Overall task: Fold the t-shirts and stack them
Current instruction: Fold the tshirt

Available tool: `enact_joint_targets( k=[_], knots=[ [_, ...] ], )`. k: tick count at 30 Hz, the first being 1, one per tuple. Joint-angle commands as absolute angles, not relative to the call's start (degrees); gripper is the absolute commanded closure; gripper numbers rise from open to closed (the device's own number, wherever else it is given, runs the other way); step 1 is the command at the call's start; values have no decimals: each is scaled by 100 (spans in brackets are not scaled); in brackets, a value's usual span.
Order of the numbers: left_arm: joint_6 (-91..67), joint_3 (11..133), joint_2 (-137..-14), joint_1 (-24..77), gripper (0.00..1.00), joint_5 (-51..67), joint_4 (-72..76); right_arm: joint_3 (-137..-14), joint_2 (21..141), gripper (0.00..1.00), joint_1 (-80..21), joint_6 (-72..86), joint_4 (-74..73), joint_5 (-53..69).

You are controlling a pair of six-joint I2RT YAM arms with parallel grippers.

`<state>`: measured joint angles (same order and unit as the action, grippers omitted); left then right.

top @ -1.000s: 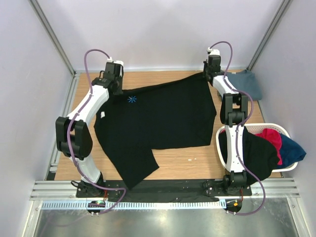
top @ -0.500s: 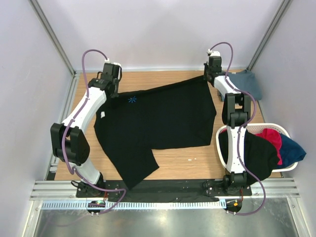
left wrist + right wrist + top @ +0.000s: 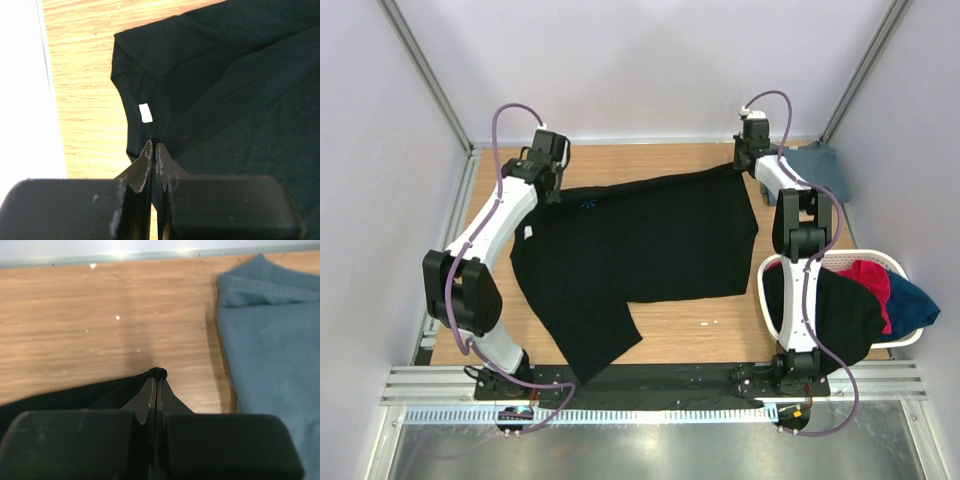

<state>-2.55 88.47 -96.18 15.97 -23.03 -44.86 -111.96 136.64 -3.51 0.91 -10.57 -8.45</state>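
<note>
A large black t-shirt (image 3: 640, 245) lies spread over the wooden table, one sleeve reaching toward the near edge. My left gripper (image 3: 560, 190) is shut on its far left edge; the left wrist view shows the black t-shirt (image 3: 225, 85) with a white neck label (image 3: 145, 112) beyond the left gripper (image 3: 155, 145). My right gripper (image 3: 741, 162) is shut on the shirt's far right corner, a black fold (image 3: 159, 373) poking out above the right gripper (image 3: 156, 382). A slate-blue t-shirt (image 3: 818, 168) lies at the far right, beside that corner, and fills the right of the right wrist view (image 3: 270, 335).
A white basket (image 3: 837, 258) at the near right holds black, magenta-red (image 3: 868, 282) and blue (image 3: 913, 305) shirts, some hanging over its rim. Pale walls enclose the table on three sides. A metal rail (image 3: 640, 385) runs along the near edge by the arm bases.
Both grippers have pulled the shirt's far edge a little toward the near side and taut. The light-blue chest mark, plain a second ago, now only partly shows from under that edge.
</note>
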Motion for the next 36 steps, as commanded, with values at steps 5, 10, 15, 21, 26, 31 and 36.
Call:
enact_joint_targets(
  k=[5, 10, 15, 21, 26, 31, 36],
  knots=[
    [-132, 8842, -9413, 1608, 100, -2531, -4623, -10635, 12797, 99, -334, 18, -1160, -949],
    [-53, 8798, -9448, 1600, 100, -2777, -4763, -10310, 12542, 99, -334, 44, -1169, -932],
    [-18, 8807, -9448, 1608, 100, -2847, -4764, -10213, 12445, 99, -334, 79, -1248, -896],
    [122, 8921, -9448, 1600, 100, -2962, -4799, -10108, 12331, 99, -334, 132, -1371, -844],
    [141, 8824, -9413, 1608, 100, -3006, -4860, -9704, 12103, 99, -334, 158, -1336, -844],
    [167, 8798, -9404, 1608, 100, -2945, -4922, -9484, 11971, 96, -334, 211, -1432, -756],
    [79, 8657, -9369, 1617, 100, -2541, -5036, -9326, 11787, 61, -325, 237, -1529, -510]
  ],
)
